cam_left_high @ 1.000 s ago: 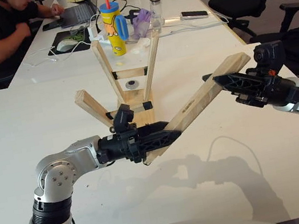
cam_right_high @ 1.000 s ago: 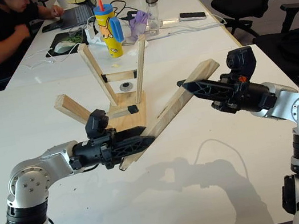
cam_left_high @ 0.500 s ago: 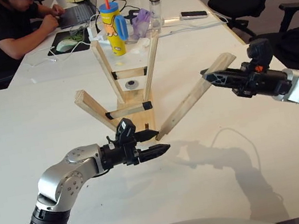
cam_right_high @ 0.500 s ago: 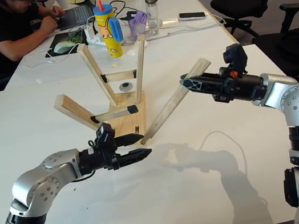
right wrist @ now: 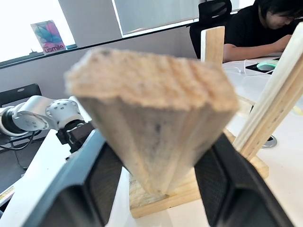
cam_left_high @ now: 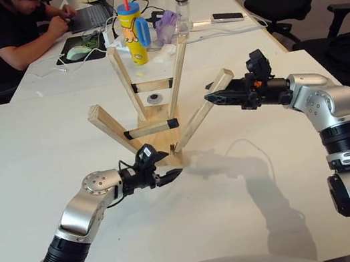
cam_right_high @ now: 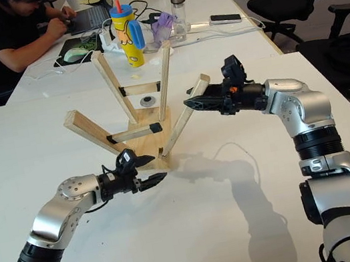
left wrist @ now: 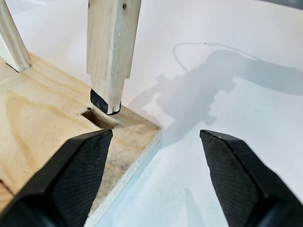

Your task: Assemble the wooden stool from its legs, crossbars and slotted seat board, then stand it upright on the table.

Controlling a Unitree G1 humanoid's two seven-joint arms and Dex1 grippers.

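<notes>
Stool leg (cam_left_high: 194,122) clamped at its upper end in my right gripper (cam_left_high: 213,97), fingers pressed on both sides. It slants down to the seat board (left wrist: 42,127). Its dark-tipped end is at the mouth of the slot (left wrist: 97,117) by the board's near corner; cannot tell if seated. My left gripper (left wrist: 156,137) is spread wide, holding nothing, low beside that same corner. Three other legs (cam_left_high: 124,79) rise from the board, two joined by a crossbar (cam_left_high: 153,86). Board lies flat on the table (cam_left_high: 273,188).
</notes>
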